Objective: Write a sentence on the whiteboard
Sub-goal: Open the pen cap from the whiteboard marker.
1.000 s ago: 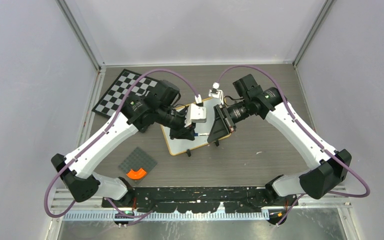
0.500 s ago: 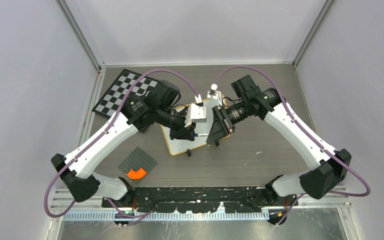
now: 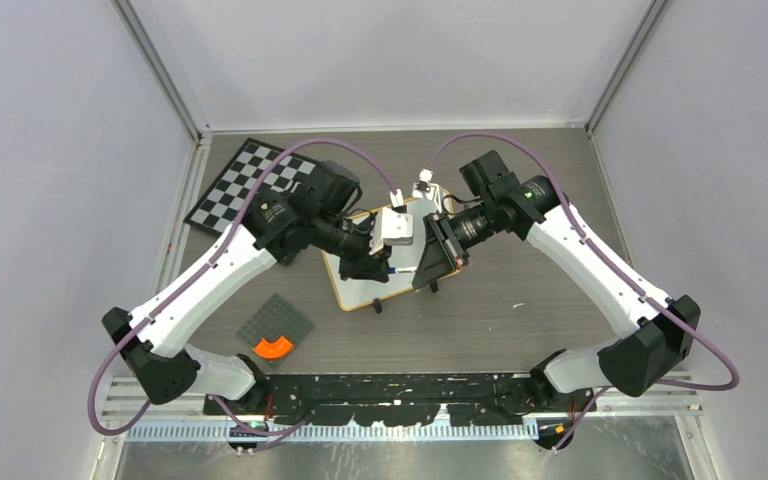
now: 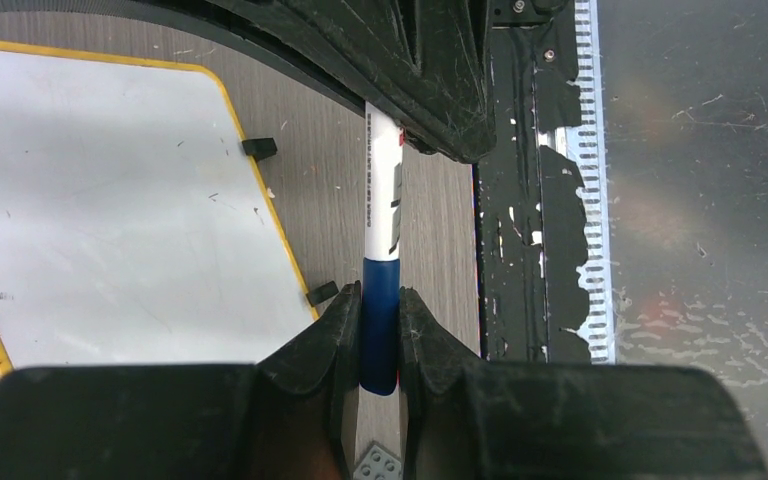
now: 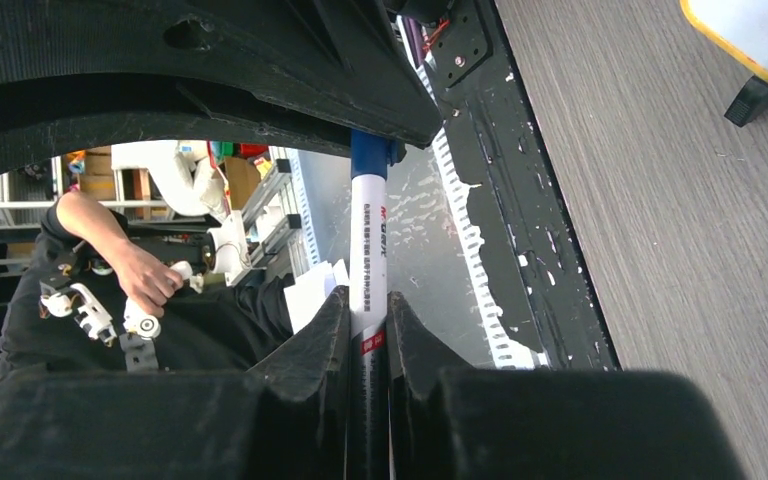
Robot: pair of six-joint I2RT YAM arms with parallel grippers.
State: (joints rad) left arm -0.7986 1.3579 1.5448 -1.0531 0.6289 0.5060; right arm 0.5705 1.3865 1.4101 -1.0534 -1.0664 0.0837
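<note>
Top camera: fixed, high behind the arm bases, looking steeply down on the whole table (image 3: 520, 300). Left wrist camera: very close behind the left gripper (image 4: 380, 298), looking down at the tabletop. Right wrist camera: equally close behind the right gripper (image 5: 367, 298), sighting lower, out past the near edge. Both wrist views share the marker (image 4: 383, 200). All three catch the whiteboard (image 3: 358, 285).

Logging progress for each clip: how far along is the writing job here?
Done: the marker is picked up. In hand: the left fingers clamp its blue cap and the right fingers clamp the barrel, so uncapping looks underway, with the cap not yet off. Left: all the writing, as the whiteboard shows no words where visible.
</note>
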